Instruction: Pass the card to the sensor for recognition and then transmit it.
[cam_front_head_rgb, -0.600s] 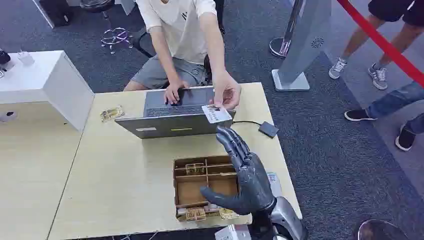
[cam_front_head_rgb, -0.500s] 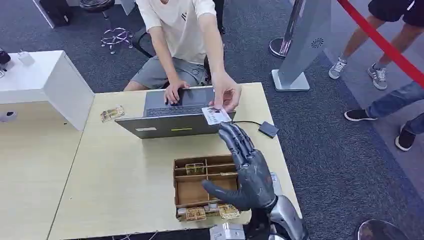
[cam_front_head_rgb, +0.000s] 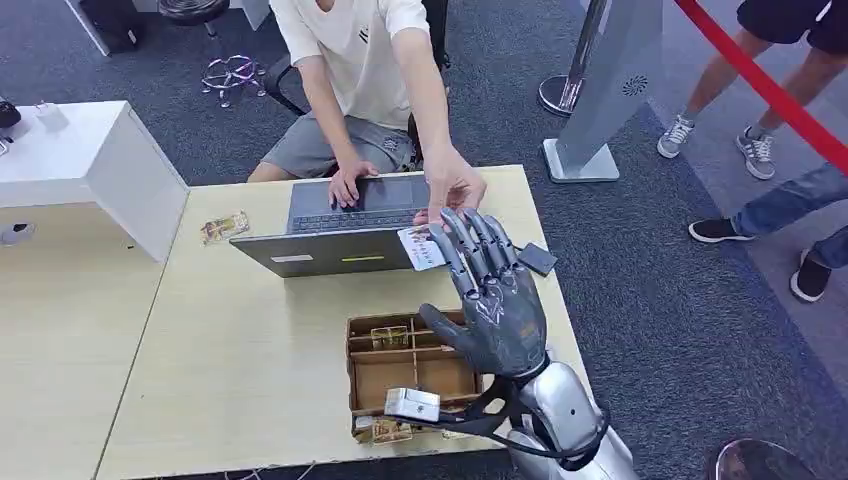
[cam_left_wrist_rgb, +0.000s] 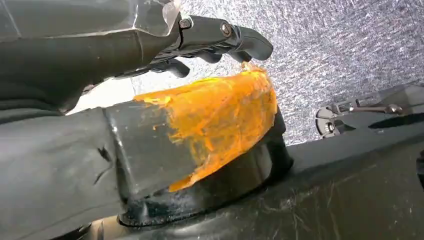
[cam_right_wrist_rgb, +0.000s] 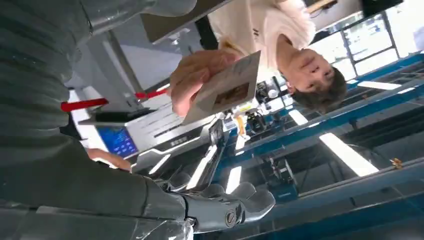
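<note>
The right hand (cam_front_head_rgb: 495, 295) is reaching, fingers spread and empty, toward the card (cam_front_head_rgb: 421, 247) a person's hand (cam_front_head_rgb: 452, 187) is holding near the counter's (cam_front_head_rgb: 230, 340) far edge: thin, stiff, slick, best pinched by its free edge.

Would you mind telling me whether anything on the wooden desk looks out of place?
A small gold-wrapped packet lies loose left of the grey laptop, while similar packets sit in the brown cardboard divider box.
</note>
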